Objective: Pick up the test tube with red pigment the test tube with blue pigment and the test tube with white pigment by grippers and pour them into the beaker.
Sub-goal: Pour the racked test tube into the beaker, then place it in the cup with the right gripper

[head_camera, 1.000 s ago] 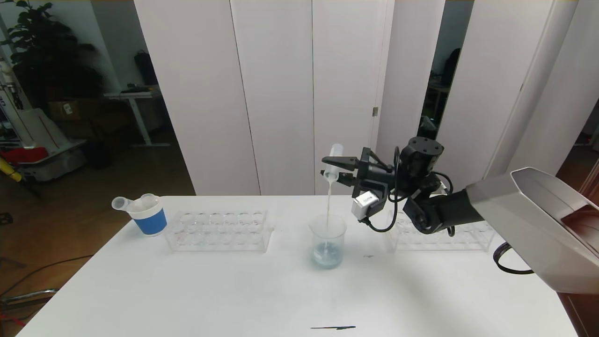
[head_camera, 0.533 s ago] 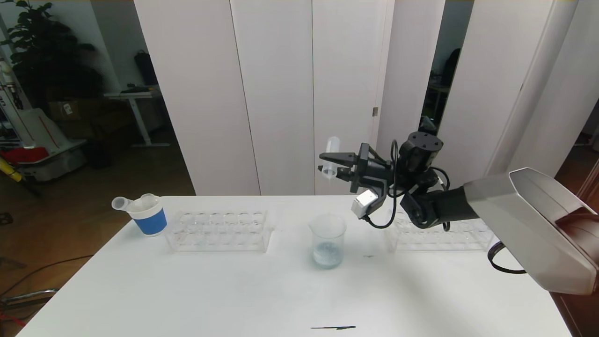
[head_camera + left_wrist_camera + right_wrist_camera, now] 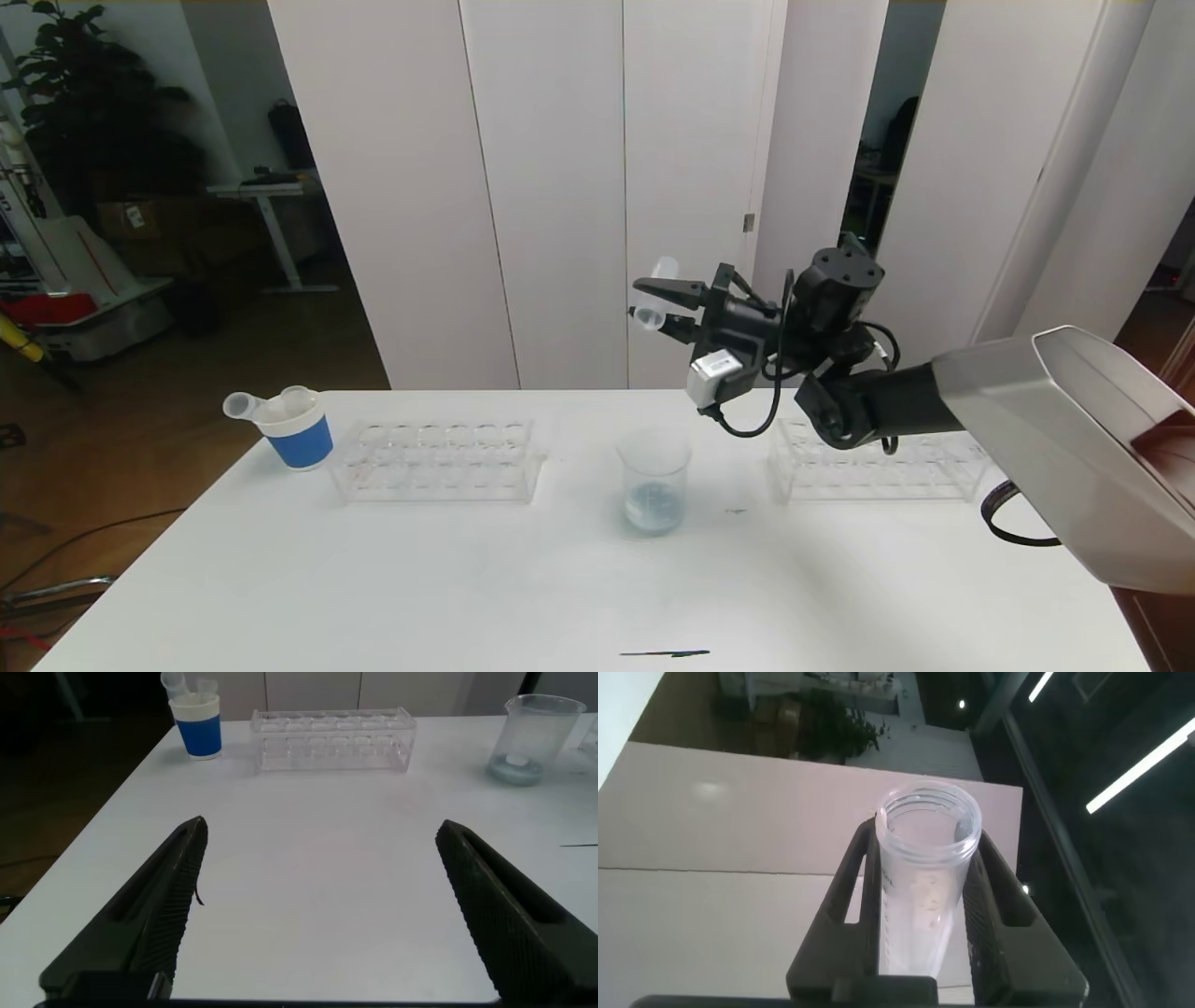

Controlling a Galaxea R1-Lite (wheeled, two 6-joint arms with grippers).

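Observation:
My right gripper [image 3: 658,303] is shut on the test tube with white pigment [image 3: 654,297], held tilted high above the beaker [image 3: 653,480] with its mouth turned down and to the left. In the right wrist view the tube [image 3: 924,887] sits between the fingers [image 3: 994,905] with white residue on its wall. The beaker holds pale bluish-white liquid; it also shows in the left wrist view [image 3: 535,739]. My left gripper [image 3: 320,831] is open and empty low over the table's front. The blue and red tubes are out of view.
A clear rack [image 3: 437,459] stands left of the beaker, another rack [image 3: 878,467] under my right arm. A white-and-blue paper cup [image 3: 294,434] with used tubes stands at the far left. A dark mark [image 3: 665,653] lies near the front edge.
The white stream into the beaker has stopped. My right gripper has risen and turned the tube away from its steep pouring tilt.

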